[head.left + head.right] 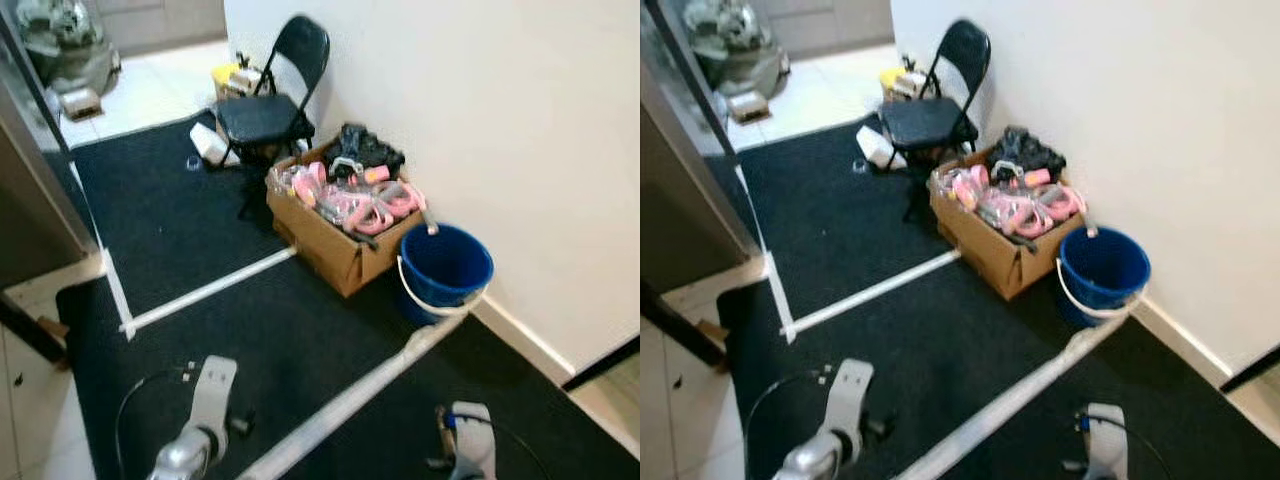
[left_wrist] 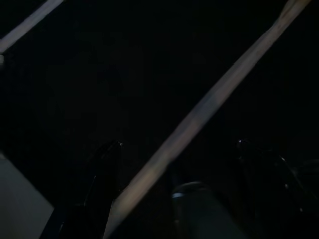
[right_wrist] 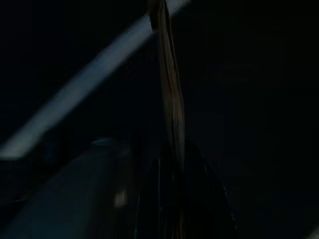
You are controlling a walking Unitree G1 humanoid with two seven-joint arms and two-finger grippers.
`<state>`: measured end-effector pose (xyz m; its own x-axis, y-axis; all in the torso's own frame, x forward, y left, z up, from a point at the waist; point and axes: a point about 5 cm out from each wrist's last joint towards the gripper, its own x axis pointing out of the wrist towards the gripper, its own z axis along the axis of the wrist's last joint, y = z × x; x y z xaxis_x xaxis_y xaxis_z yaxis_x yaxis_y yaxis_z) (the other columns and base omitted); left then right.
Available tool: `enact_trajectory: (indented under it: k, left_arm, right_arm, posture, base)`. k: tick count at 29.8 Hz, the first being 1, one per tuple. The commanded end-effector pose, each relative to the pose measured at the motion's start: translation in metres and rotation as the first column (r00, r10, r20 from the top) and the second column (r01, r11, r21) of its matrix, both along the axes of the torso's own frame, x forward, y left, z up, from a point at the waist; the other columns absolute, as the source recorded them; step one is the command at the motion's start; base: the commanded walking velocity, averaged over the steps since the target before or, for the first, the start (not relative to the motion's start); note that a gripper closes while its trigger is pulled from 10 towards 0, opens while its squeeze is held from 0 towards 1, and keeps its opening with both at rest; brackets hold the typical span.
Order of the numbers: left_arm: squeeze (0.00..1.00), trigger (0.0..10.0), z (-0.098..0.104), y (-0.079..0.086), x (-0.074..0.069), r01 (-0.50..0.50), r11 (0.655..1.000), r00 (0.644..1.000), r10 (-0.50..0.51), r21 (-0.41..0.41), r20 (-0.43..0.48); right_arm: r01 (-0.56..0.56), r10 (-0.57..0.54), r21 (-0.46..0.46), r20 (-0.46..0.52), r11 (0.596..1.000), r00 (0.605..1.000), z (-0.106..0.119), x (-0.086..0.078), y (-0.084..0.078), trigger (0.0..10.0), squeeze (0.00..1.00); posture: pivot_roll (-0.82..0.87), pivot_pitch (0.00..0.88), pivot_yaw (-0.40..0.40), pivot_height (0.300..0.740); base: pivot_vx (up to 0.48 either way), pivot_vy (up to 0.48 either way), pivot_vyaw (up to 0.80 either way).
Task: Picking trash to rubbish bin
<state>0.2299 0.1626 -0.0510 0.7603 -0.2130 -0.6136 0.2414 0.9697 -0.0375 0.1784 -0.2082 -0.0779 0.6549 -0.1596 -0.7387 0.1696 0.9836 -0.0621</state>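
A blue bucket (image 1: 445,265) with a white handle stands open against the white wall, on the black mat. My left arm (image 1: 200,420) hangs low at the bottom edge. In the dark left wrist view its gripper (image 2: 179,144) is open over the mat and a white tape line (image 2: 209,104), holding nothing. My right arm (image 1: 468,445) hangs low at the bottom right. In the right wrist view its gripper (image 3: 172,149) is shut on a thin brown strip (image 3: 168,84) that sticks out edge-on. A white scrap (image 1: 208,143) and a small clear cup (image 1: 192,162) lie by the chair.
A cardboard box (image 1: 330,250) full of pink items stands left of the bucket. A black folding chair (image 1: 270,110) is behind it. White tape lines (image 1: 350,395) cross the mat. A dark cabinet (image 1: 30,190) stands at the left, with tiled floor beyond.
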Motion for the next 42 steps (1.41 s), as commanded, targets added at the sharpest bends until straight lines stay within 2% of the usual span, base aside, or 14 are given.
enact_trajectory:
  k: [1,42]
  left_arm:
    - [0.0,10.0,-0.003,-0.0014,-0.0037,0.002,1.0,1.0,-0.002,-0.003,-0.02]
    - [0.0,10.0,-0.0028,0.0007,-0.0038,0.005,1.0,1.0,-0.005,0.004,-0.018]
  right_arm:
    - [0.014,-0.015,-0.008,-0.028,1.0,0.999,-0.0029,-0.0072,-0.0052,10.0,0.0]
    - [-0.001,0.0,-0.021,-0.034,1.0,0.999,-0.004,-0.0098,-0.0052,10.0,0.0]
  posture:
    - [0.03,0.128,0.027,0.74]
    - [0.03,0.129,0.03,0.74]
  base:
    - [0.412,0.0,0.0]
    - [0.414,0.0,0.0]
